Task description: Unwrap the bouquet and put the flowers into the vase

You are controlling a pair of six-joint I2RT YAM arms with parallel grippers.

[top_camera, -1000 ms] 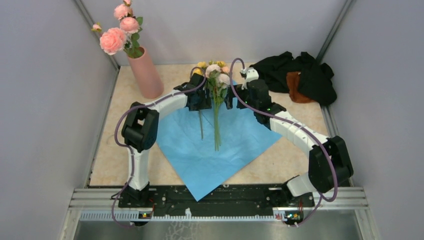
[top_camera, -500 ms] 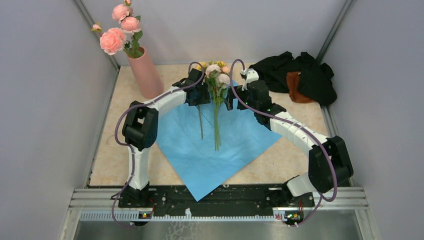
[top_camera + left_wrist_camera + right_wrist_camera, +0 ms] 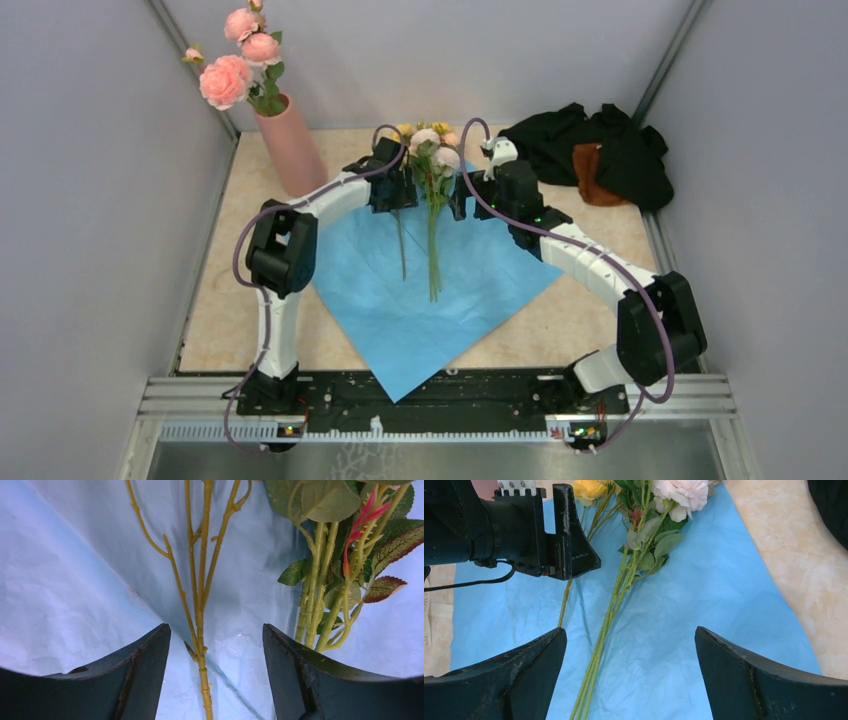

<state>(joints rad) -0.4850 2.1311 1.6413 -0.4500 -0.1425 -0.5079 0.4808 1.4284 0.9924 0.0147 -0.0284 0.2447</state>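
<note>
the blue wrapping paper (image 3: 470,280) lies spread flat on the middle of the desk (image 3: 590,310), one corner pointing at the near edge. the flowers (image 3: 432,150) lie on it, unwrapped. their heads point to the far edge and their stems run back toward the near edge.

the left pincer (image 3: 403,193) sits just left of the flowers with its fingers apart. in its wrist view a bare, branching yellow-green stem (image 3: 200,595) runs between the fingers (image 3: 145,665) and touches neither. the leafy bunch (image 3: 320,605) lies just beside the other finger. since a second ago this pincer has shifted a little toward the far edge, and the left arm's elbow has moved with it.

the right pincer (image 3: 462,195) is just right of the flowers, spread wide and holding nothing, where it was before. the flowers and the paper have not moved either.

the vase (image 3: 290,145) stands upright at the far left corner of the desk, well apart from the flowers, with large pink roses (image 3: 228,78) in it. a black and brown cloth heap (image 3: 600,150) lies at the far right corner.
</note>
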